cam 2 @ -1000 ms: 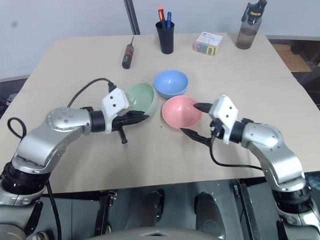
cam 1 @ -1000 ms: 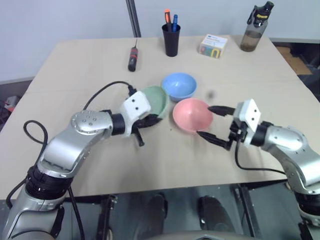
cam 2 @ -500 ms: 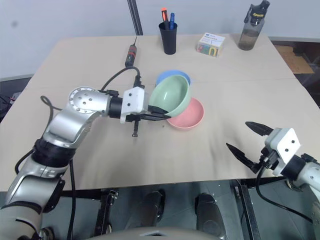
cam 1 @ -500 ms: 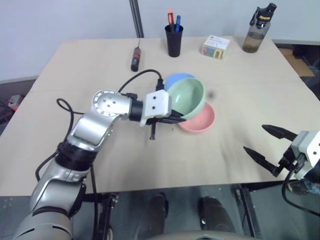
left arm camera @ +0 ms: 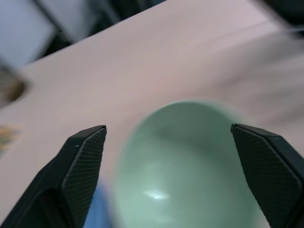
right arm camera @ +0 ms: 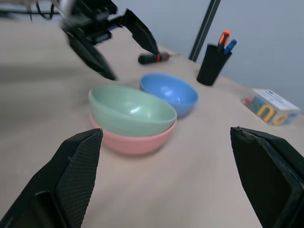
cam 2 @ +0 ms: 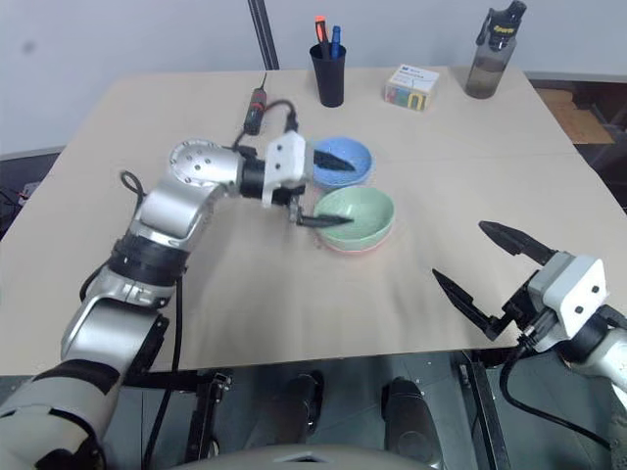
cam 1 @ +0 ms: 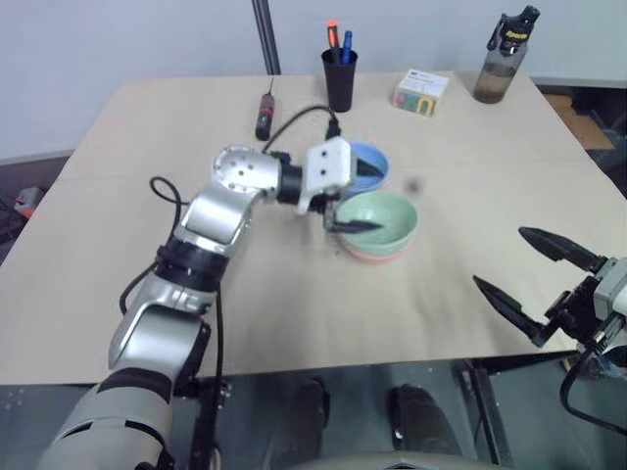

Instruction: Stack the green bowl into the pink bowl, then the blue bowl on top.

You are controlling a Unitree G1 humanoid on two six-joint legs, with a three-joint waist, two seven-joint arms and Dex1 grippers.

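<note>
Since half a second ago, the green bowl (cam 1: 379, 220) has gone from hanging tilted in the left gripper (cam 1: 357, 200) to sitting nested in the pink bowl (cam 1: 372, 252), and that gripper has let go, its fingers now spread. The right gripper (cam 1: 535, 285) has stayed released near the table's (cam 1: 147, 147) front right edge.

Left eye view: the blue bowl (cam 1: 374, 158) stands on the table just behind the nested pair, partly behind the left gripper. One left finger lies over the green bowl's near rim, the other reaches over the blue bowl. Farther back stand a black pen cup (cam 1: 338, 78), a small box (cam 1: 420, 91), a dark bottle (cam 1: 498, 61) and a black-and-red tool (cam 1: 264, 114).

Right eye view: the same layout, with the right gripper well apart from the bowls.

Left wrist view: the green bowl's hollow lies between the two wide-apart fingers (left arm camera: 83, 168).

Right wrist view: the green bowl sits slightly tilted inside the pink one, the blue bowl just beside them.
</note>
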